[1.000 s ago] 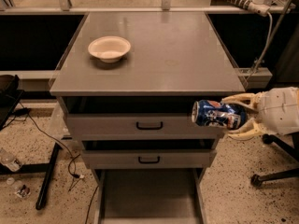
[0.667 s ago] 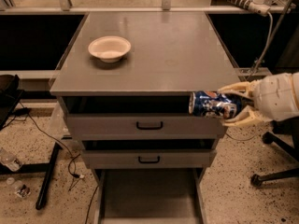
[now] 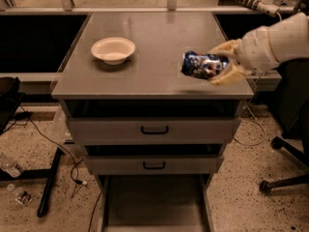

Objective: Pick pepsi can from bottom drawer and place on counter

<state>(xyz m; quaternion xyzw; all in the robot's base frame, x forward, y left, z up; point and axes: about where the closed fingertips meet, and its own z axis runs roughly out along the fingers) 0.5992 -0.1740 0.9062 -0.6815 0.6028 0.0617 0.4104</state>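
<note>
The pepsi can (image 3: 203, 65) is dark blue with white markings and lies on its side in my gripper (image 3: 223, 62). The gripper's cream fingers (image 3: 227, 75) are shut on the can's right end. The gripper comes in from the right and holds the can just above the right front part of the counter (image 3: 154, 42). The bottom drawer (image 3: 154, 202) is pulled open below, and its flat grey floor is bare.
A cream bowl (image 3: 113, 50) stands on the counter's left side. Two upper drawers with black handles (image 3: 154, 129) are closed. An office chair base (image 3: 285, 173) stands at the right. Cables and a black stand leg (image 3: 50, 182) lie on the floor at the left.
My gripper has carried the can up and slightly left, from in front of the top drawer to above the counter's right front part.
</note>
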